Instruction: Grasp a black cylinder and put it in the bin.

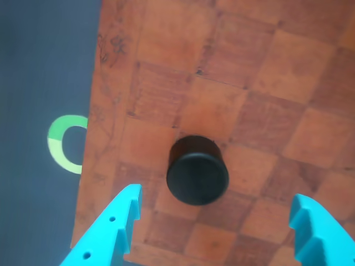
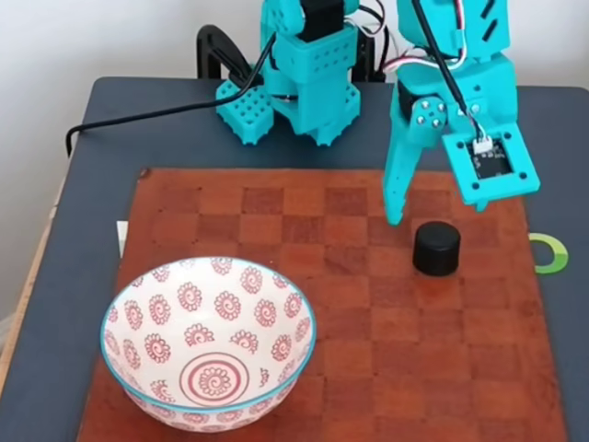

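In the fixed view, a grey table (image 2: 83,184) runs across the frame with a brown chequered board (image 2: 368,368) lying on it. At lower left of the frame the bin (image 2: 129,368) stands on the board's left part, a white bowl with red spirals and a blue rim. At top centre is the turquoise arm base (image 2: 304,83), with a black cable (image 2: 138,115) trailing off to the left. Right of centre the gripper (image 2: 433,216) hangs above the board, its fingers spread wide; one finger (image 2: 398,189) points down just left of the cylinder (image 2: 436,249). The cylinder stands upright on the board, right of centre, well apart from the bin. At the right edge a green ring (image 2: 550,253) lies on the table, partly under the board's edge.

In the other view, the table (image 1: 33,66) fills the left strip, with the ring (image 1: 62,145) at middle left, cut off by the board (image 1: 266,83). The gripper (image 1: 216,221) comes in from the bottom edge: one finger (image 1: 113,233) at lower left, the other (image 1: 319,233) at lower right, far apart. The cylinder (image 1: 197,176) sits at centre, just above and between the fingertips, touching neither.
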Available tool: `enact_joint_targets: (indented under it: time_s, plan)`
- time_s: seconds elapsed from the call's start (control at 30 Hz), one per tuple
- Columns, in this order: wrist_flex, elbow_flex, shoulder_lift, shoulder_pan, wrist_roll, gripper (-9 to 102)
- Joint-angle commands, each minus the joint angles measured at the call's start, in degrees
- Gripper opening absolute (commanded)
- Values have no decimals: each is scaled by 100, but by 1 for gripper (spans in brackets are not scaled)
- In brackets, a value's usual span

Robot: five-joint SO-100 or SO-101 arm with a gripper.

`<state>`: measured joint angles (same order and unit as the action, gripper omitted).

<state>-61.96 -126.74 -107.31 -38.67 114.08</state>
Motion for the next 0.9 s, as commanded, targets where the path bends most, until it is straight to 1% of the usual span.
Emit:
enact_joint_targets:
  time_s: [0.0, 0.2, 0.37, 0.7, 0.87]
  plan:
    - [97, 167, 141, -114, 0, 34]
    - [114, 229, 439, -193, 62, 33]
    - [448, 220, 712, -202, 53, 33]
    - [466, 237, 1107, -202, 53, 33]
    - [466, 237, 1230, -193, 0, 27]
